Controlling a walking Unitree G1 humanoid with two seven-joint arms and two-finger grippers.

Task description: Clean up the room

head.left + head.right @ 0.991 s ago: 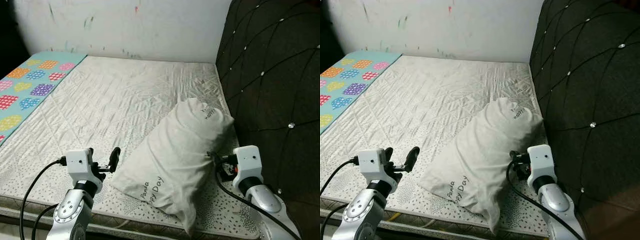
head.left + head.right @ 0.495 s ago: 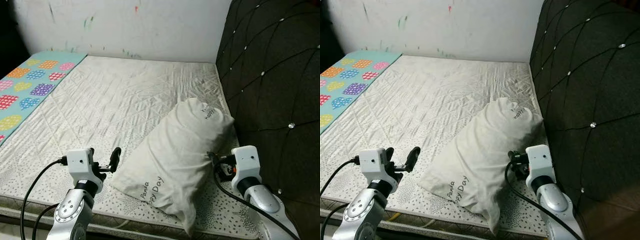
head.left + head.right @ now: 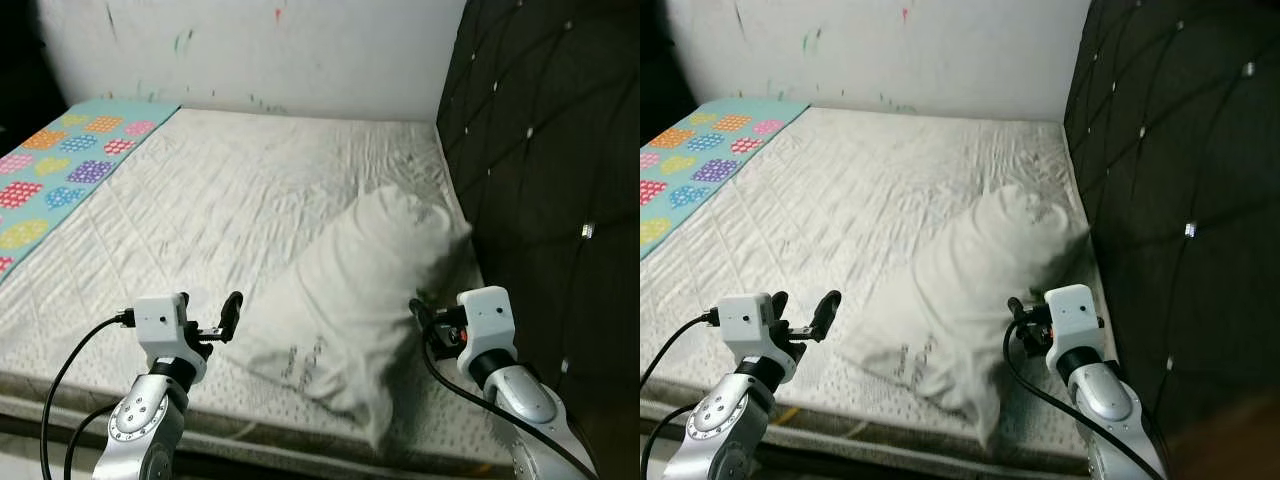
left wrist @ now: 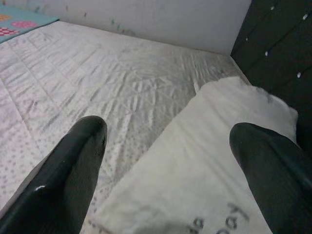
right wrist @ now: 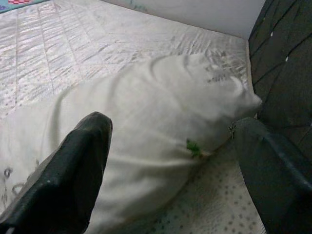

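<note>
A bare bedroom: a bed with a white quilted mattress (image 3: 250, 200) runs up to a white wall (image 3: 250, 45) marked with small flecks of colour, and a dark tufted headboard (image 3: 540, 150) studded with shiny buttons stands along the robot's right.

The left gripper (image 4: 170, 161) has its two black fingers (image 4: 73, 165) spread wide apart and holds nothing. In the left wrist view the near corner of a white pillow (image 3: 350, 300) lies between and beyond them, with some dark printed lettering on its cover. From the head camera this gripper (image 3: 225, 322) hovers low over the front part of the mattress, just beside the pillow's near left corner; whether it touches the cloth cannot be told.

The right gripper (image 5: 170, 146) also has its fingers (image 5: 73, 170) wide apart, empty. In the right wrist view the pillow bulges between them, and a small green speck (image 5: 193, 146) sits on its cover. From the head camera this gripper (image 3: 1025, 320) is at the pillow's right side, between it and the headboard, very close to it.

The pillow lies slanted on the right half of the mattress, its far end near the headboard, its near end toward the front edge of the bed. The head views are somewhat blurred.

At the far left a turquoise sheet (image 3: 60, 170) patterned with coloured dotted shapes covers the mattress's edge
</note>
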